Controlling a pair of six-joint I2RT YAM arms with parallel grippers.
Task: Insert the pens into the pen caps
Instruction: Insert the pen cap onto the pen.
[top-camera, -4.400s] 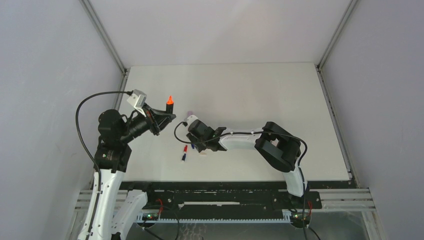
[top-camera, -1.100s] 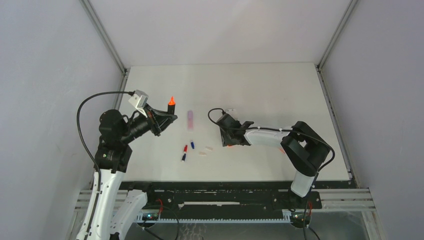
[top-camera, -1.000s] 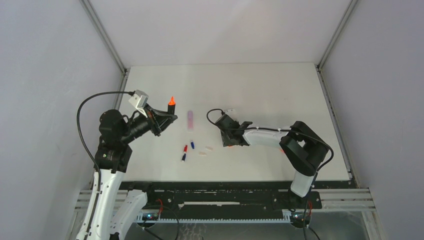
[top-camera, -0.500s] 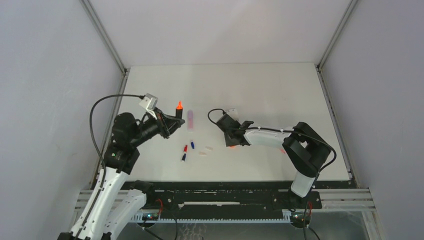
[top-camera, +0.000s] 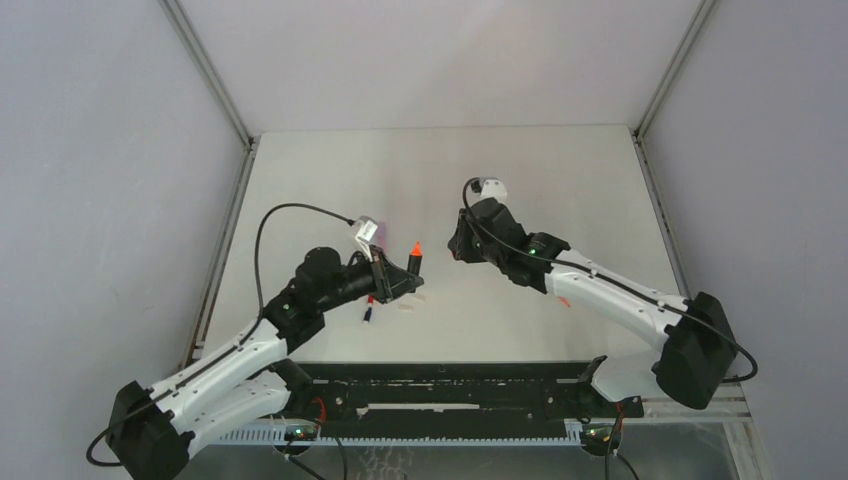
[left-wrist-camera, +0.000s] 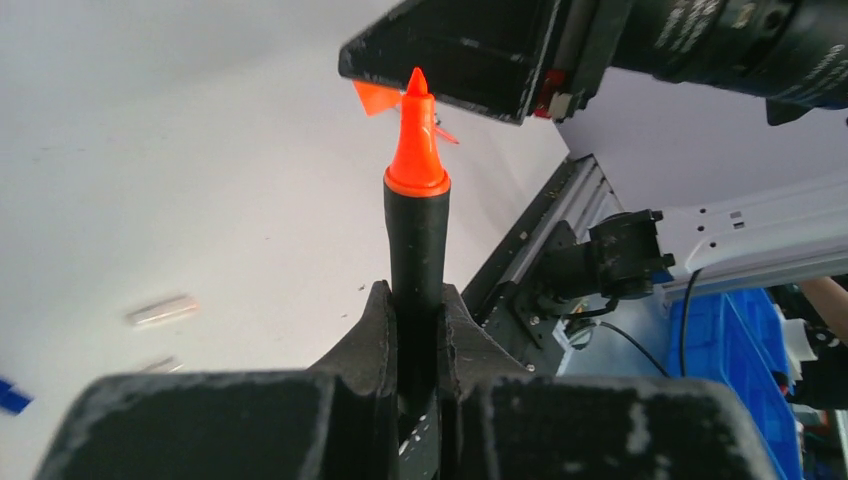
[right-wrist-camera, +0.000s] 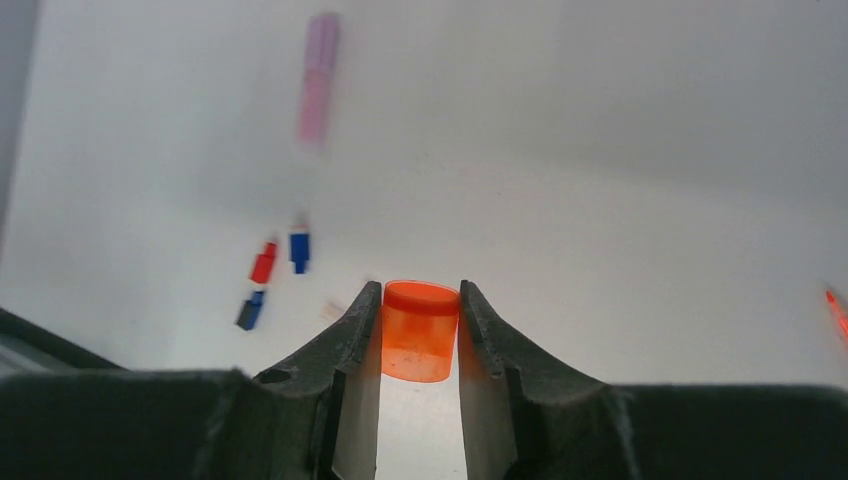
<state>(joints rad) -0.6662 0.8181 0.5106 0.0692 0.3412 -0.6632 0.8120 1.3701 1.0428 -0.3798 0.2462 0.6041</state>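
My left gripper (left-wrist-camera: 415, 292) is shut on the stubby black highlighter (left-wrist-camera: 417, 235), whose orange tip (left-wrist-camera: 417, 140) points up toward my right gripper. In the top view the left gripper (top-camera: 398, 282) holds the highlighter (top-camera: 414, 262) near the table's middle. My right gripper (right-wrist-camera: 420, 292) is shut on the bright orange cap (right-wrist-camera: 420, 332) and holds it above the table. In the top view the right gripper (top-camera: 455, 249) is just right of the highlighter tip, apart from it. The cap also shows in the left wrist view (left-wrist-camera: 378, 97).
A lilac-pink highlighter (right-wrist-camera: 318, 78) lies on the table. Small red (right-wrist-camera: 263, 263), blue (right-wrist-camera: 299, 246) and dark blue (right-wrist-camera: 250, 310) pieces lie near it, with pale pieces (top-camera: 405, 306) beside. A thin red pen (top-camera: 563, 300) lies under the right arm.
My left arm has swung right to the table's middle with the highlighter. My right gripper has risen off the table with the orange cap and moved back toward the highlighter tip.
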